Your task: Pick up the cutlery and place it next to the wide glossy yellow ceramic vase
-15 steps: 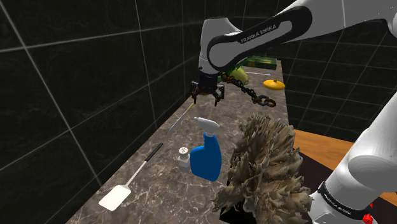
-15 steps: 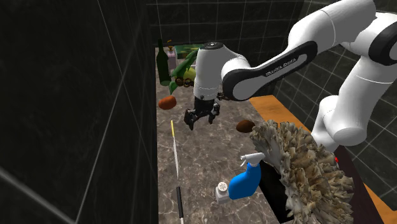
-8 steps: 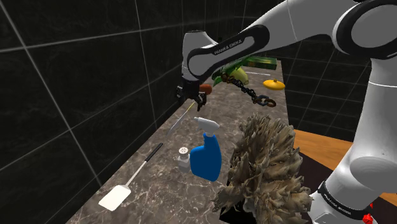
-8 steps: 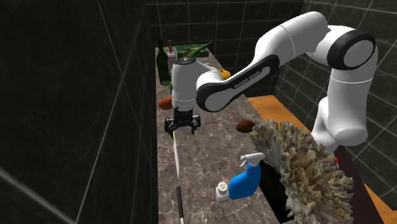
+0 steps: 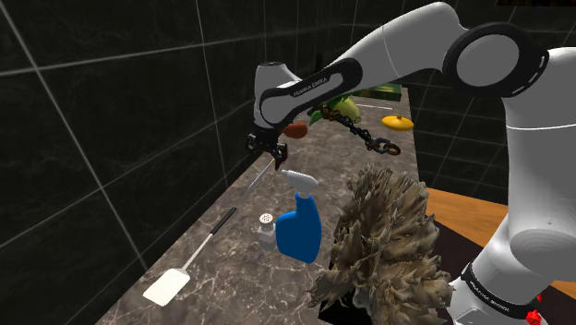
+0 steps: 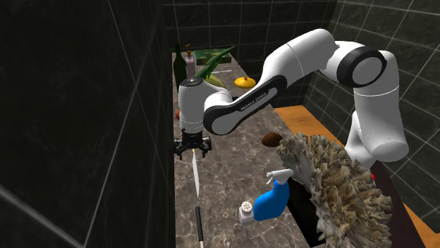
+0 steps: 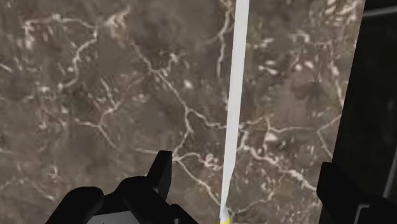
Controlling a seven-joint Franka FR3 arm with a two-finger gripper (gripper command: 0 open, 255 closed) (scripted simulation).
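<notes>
The cutlery is a long thin white blade (image 5: 261, 175) with a yellow end, lying flat on the dark marble counter (image 5: 222, 268) close to the black tiled wall. It also runs along the counter's wall edge in the second exterior view (image 6: 195, 176). My gripper (image 5: 266, 148) hangs just above its far end, pointing down (image 6: 192, 149). In the wrist view the cutlery (image 7: 234, 95) runs between the fingers of the gripper (image 7: 245, 175), which stands open and does not touch it. A low, wide yellow vase (image 5: 398, 121) sits far back on the counter (image 6: 245, 82).
A black-handled spatula (image 5: 189, 263), a small shaker (image 5: 266, 222), a blue spray bottle (image 5: 300, 226) and a shaggy tan clump (image 5: 388, 240) lie nearer the stand. A dark chain (image 5: 369, 138), a brown round item (image 6: 271, 139) and a green bottle (image 6: 181, 70) stand further back.
The gripper has swung from the middle of the counter toward the tiled wall and dropped lower, ending over the cutlery. The cutlery has not moved.
</notes>
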